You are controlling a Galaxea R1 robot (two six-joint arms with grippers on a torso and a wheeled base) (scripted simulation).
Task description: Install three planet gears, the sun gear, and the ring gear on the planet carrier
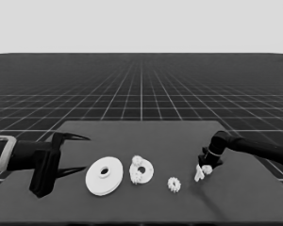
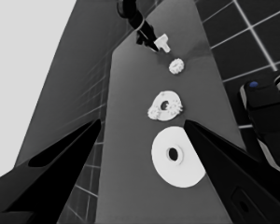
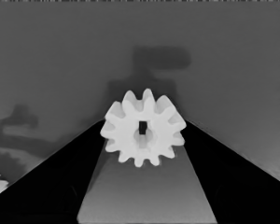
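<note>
Right tool (image 1: 205, 168), at the right side of the desk (image 1: 179, 136), is closed on a small toothed gear (image 3: 143, 128), its two fingers pressing the gear's flanks. The thin white piece (image 1: 198, 175) lies just beside it. Farther left, a loose gear (image 1: 174, 184) rests on the desk. Next comes the smaller round part (image 1: 141, 170), carrying two gears (image 2: 174, 107) on its face. The larger round part (image 1: 104, 175) lies left of that. Left tool (image 1: 75, 153) waits at the desk's left end, fingers spread wide and holding nothing.
</note>
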